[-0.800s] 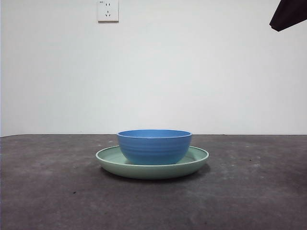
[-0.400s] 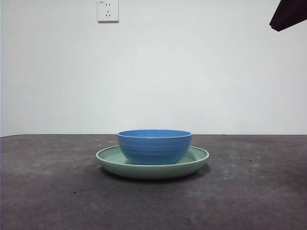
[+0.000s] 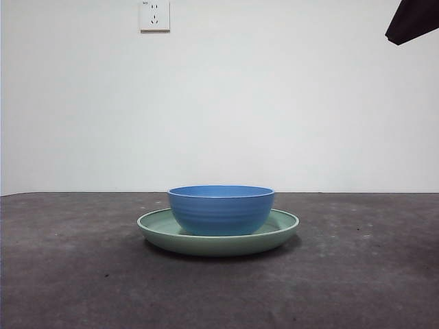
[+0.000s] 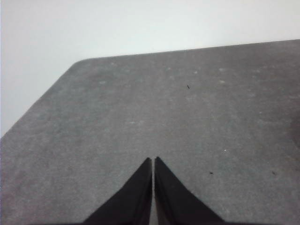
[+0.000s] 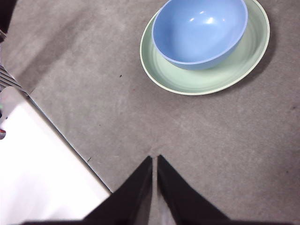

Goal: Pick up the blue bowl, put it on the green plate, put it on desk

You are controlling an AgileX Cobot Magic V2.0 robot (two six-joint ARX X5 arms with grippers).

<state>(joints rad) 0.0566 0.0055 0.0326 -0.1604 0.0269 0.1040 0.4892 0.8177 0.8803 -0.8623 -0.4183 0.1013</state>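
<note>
On the green plate (image 3: 218, 236) sits the blue bowl (image 3: 221, 209), upright and roughly centred, its base touching the plate's floor, just as it did in the two earlier front pictures: nothing has shifted over the last second, save the left arm, which has come down. That stillness suggests the stacking step is done and the bowl's move down to the desk (image 3: 68, 274) is not yet begun, or that the right arm is simply pausing. The right gripper (image 5: 154, 161) hangs above bare desk near the plate, on the side toward the desk's front edge, with its jaws pressed together and holding nothing; in the front view only a dark tip (image 3: 413, 20) shows, high above and to one side of the plate, and it belongs to the right arm. The left gripper (image 4: 153, 163) is moving down well away from the plate over empty tabletop, jaws likewise closed. Around the plate the desk is dark grey, matte and mottled. Behind it rises a plain white wall (image 3: 274, 103) with a power socket (image 3: 154, 15) high up.
</note>
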